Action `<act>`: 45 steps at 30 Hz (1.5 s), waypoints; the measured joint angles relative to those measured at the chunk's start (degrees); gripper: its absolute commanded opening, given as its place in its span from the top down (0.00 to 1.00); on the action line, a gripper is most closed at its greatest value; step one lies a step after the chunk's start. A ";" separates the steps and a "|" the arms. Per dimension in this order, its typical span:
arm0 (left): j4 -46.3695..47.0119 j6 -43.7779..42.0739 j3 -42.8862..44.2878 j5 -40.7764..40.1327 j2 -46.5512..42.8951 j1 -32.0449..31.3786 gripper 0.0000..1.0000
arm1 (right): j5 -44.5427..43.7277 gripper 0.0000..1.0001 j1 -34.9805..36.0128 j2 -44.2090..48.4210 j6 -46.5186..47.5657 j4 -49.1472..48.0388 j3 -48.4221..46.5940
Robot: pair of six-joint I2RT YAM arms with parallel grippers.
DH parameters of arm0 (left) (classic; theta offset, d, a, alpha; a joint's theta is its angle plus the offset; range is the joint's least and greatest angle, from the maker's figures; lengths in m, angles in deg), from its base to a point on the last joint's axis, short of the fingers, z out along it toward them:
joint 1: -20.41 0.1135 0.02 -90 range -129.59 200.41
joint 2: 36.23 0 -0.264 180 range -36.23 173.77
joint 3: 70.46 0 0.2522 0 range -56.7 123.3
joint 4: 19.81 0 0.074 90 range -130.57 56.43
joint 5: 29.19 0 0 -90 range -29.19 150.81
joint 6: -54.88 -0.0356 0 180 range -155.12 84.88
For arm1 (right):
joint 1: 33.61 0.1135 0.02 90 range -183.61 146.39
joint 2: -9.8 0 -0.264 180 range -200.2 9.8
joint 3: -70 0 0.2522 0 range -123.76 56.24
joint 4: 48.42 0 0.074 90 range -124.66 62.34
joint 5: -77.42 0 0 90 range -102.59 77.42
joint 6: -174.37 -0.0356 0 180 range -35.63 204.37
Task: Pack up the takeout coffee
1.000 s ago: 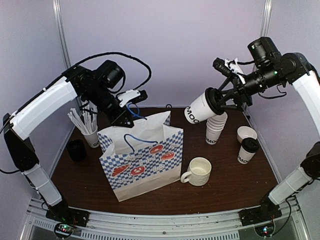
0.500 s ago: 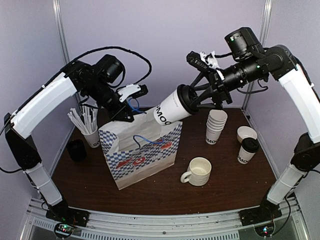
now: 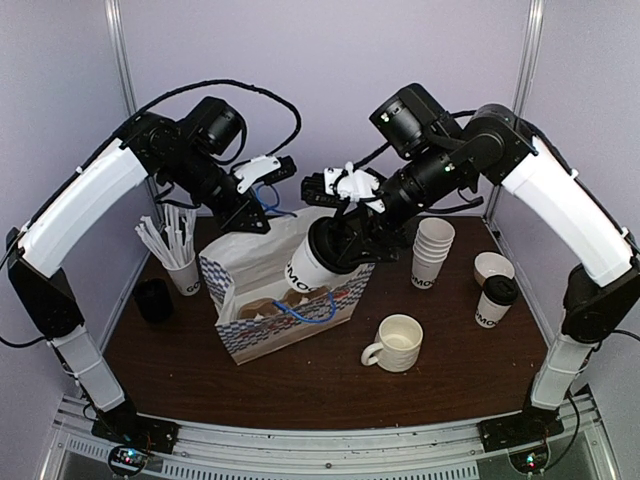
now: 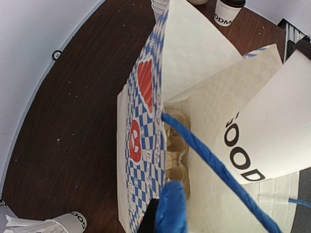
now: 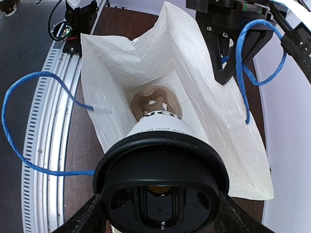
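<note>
One takeout coffee [image 3: 306, 266], a white paper cup with a black lid [image 5: 163, 187], is tilted base-first over the mouth of the blue-checked paper bag [image 3: 262, 335]. My right gripper [image 3: 338, 238] is shut on it at the lid end. A brown cardboard carrier [image 5: 154, 102] lies at the bag's bottom. My left gripper [image 3: 257, 213] is shut on the bag's blue rope handle [image 4: 221, 172] and holds that side up. In the left wrist view the held cup [image 4: 272, 131] is just right of the handle. Another takeout coffee [image 3: 494, 301] stands upright at the right.
A white handled mug [image 3: 396, 343] sits to the right of the bag. A stack of lidless cups [image 3: 431, 254] and a small white bowl [image 3: 493, 266] stand at the back right. A cup of straws [image 3: 172, 256] and a black object [image 3: 153, 299] are at the left.
My right arm has swung left and down, carrying the coffee from above the cup stack to the bag's mouth. The bag has tilted and opened under the left gripper's hold.
</note>
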 measured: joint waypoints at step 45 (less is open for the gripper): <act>7.78 3.85 -6.25 -1.70 -11.50 -9.29 0.17 | -38.07 0.41 18.01 6.12 12.22 -19.58 32.74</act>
